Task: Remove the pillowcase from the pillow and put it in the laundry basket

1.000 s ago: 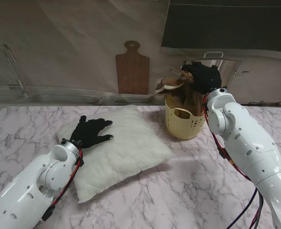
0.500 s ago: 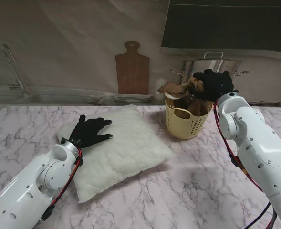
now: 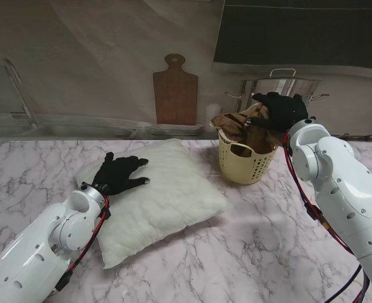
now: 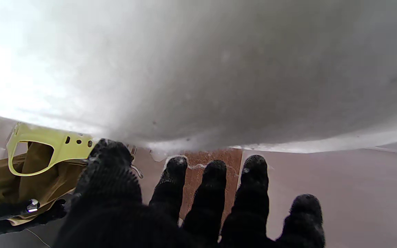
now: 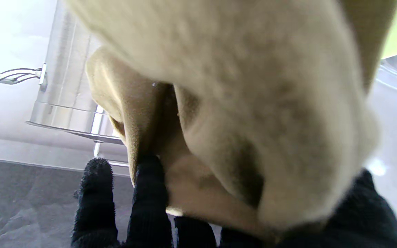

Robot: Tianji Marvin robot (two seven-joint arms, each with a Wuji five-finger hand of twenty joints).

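The bare white pillow (image 3: 163, 192) lies on the marble table at the left middle. My left hand (image 3: 118, 173), in a black glove, rests flat on its far-left part with fingers spread, holding nothing; those fingers (image 4: 215, 193) press the pillow (image 4: 219, 69). The brown pillowcase (image 3: 235, 123) is bunched in the top of the yellow laundry basket (image 3: 244, 165). Over the basket's right rim, my right hand (image 3: 280, 110) is closed on the cloth. In the right wrist view the pillowcase (image 5: 236, 103) drapes over my fingers (image 5: 150, 199).
A wooden cutting board (image 3: 175, 91) leans on the back wall behind the pillow. A steel pot (image 3: 296, 85) stands right behind the basket and my right hand. A faucet sits at the far left. Bare marble (image 3: 255, 240) lies nearer to me.
My right hand has moved slightly right, over the basket's right rim. The cloth has sunk lower into the basket. The left hand has stayed still.
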